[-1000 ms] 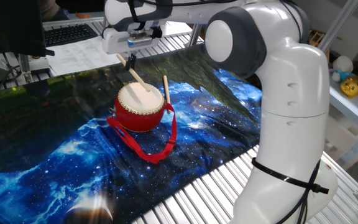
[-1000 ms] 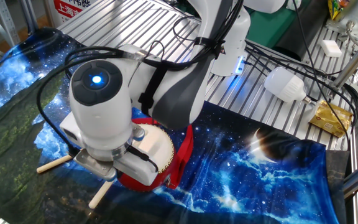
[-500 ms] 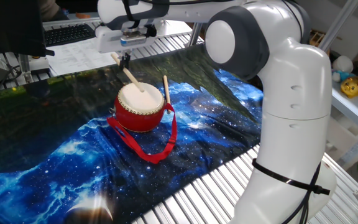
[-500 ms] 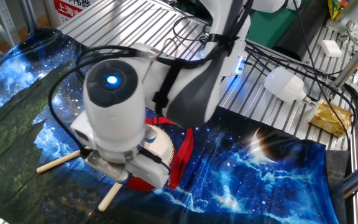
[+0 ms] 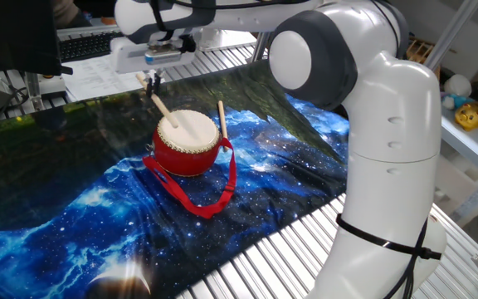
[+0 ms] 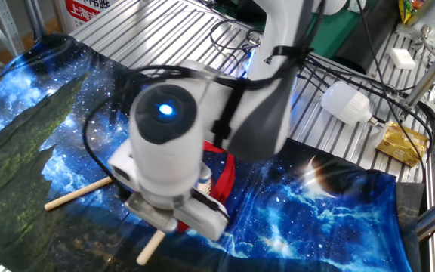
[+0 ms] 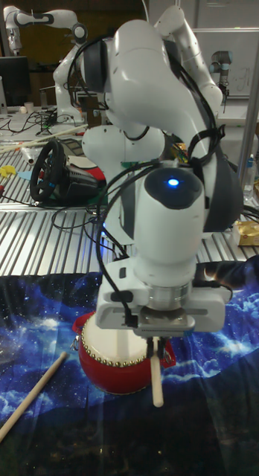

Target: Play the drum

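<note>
While the hand (image 5: pixel 149 80) is closed on the upper end of one wooden stick (image 5: pixel 163 111), that stick slants down so its lower tip is over the far-left part of the drum (image 5: pixel 188 142), which stands on the galaxy-print cloth (image 5: pixel 98 208) covering the worktop, its red ribbon strap (image 5: pixel 208 199) trailing forward. A second stick (image 5: pixel 221 120) lies on the cloth beside the drum. Judged risks: a stroke landing this close to the rim may glance off the skin or strike the red body, tipping or shoving the light drum; a hard beat could twist the thin stick within the grip; the second stick may be knocked away.
</note>
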{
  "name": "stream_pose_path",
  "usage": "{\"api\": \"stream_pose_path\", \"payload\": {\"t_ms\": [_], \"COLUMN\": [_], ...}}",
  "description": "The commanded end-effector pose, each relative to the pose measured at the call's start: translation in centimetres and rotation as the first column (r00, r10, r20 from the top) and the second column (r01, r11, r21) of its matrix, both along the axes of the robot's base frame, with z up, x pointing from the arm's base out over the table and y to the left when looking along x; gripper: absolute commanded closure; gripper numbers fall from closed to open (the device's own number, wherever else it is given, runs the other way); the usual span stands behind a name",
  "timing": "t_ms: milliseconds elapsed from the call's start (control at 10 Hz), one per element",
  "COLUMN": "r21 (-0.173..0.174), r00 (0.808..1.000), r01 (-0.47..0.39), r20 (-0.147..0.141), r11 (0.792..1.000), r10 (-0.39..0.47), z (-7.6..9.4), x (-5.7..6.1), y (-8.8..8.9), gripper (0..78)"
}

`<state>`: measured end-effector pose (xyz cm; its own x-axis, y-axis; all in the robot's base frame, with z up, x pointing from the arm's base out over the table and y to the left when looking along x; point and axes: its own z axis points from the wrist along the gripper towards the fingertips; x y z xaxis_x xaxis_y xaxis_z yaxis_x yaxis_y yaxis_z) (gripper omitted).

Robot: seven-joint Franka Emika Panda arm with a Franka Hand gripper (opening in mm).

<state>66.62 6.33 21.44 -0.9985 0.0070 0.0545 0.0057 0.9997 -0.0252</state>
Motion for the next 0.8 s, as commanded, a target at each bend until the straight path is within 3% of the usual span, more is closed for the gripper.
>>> {"api": "stream_pose_path", "payload": {"t_ms": [100,800], "r21": [0.003,0.007], "r00": [1.0,0.999], "r01": [0.014,0.033], "r20": [0.01,0.01], "r11": [1.0,0.999], "r10": [-0.014,-0.033], "z": [-0.3,-1.7], "x": [-0.2,0.0], "y": [1.8,3.8], "gripper": [76.3,76.3]}}
